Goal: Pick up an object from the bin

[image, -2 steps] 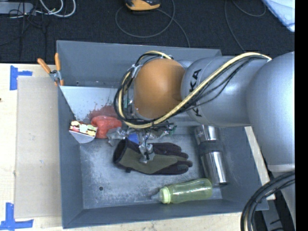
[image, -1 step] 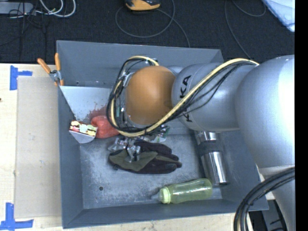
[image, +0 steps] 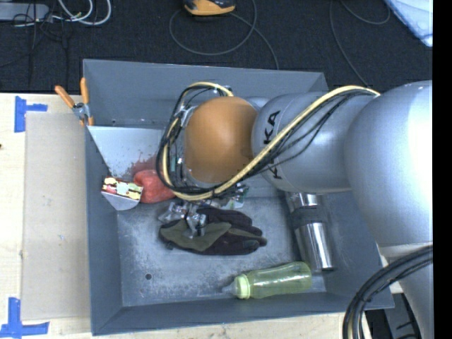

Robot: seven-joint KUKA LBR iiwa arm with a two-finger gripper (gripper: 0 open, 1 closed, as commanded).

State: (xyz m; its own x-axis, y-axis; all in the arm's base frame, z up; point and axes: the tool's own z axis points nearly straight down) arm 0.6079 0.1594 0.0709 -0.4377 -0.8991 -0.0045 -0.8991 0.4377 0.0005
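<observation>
Sitting low near the middle of the grey bin (image: 141, 263), the gripper (image: 191, 216) is at the upper left edge of a dark crumpled glove (image: 219, 237). Its jaws are tucked under the orange wrist cover, so I cannot tell whether they are parted or closed on the fabric. Limp cloth may slip out or drag a neighbour along. A red lump (image: 150, 186) and a small labelled cup (image: 120, 191) lie just left of the gripper, a metal cylinder (image: 312, 244) to its right, and a green bottle (image: 272, 282) by the front wall.
</observation>
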